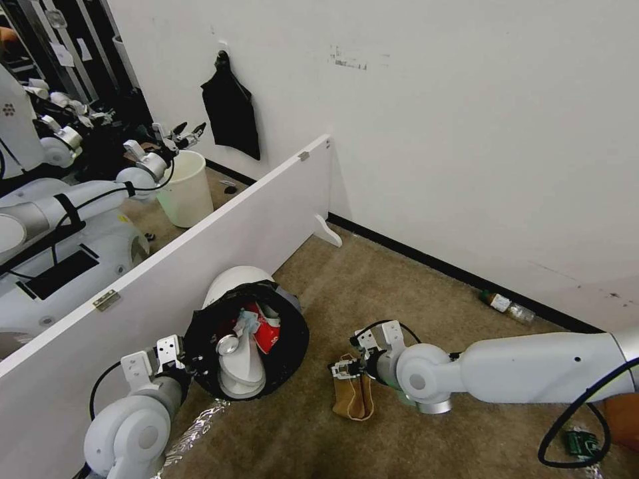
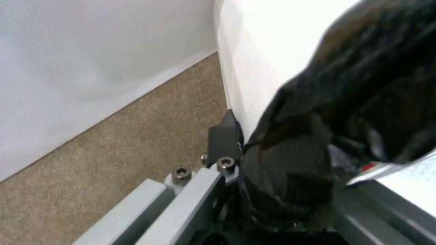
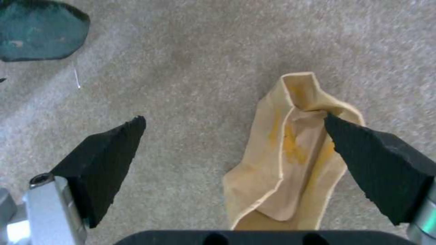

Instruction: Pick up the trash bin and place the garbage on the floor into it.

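Now I'm holding the left gripper (image 1: 181, 360) clamped on the trash bin (image 1: 247, 339) rim, hovering the right gripper (image 3: 234, 143) spread wide, brown paper bag (image 3: 291, 160) lying on the floor (image 3: 190, 68) below its jaws.

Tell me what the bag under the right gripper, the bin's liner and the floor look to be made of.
Brown paper bag: looks like thin matte kraft paper, creased, with pale edges and a yellowish stain. The open right gripper hangs over it.
Trash bin liner: glossy black film, probably thin plastic, wrinkled over the rim where the left gripper grips.
Floor: beige short-pile carpet, fuzzy and speckled.
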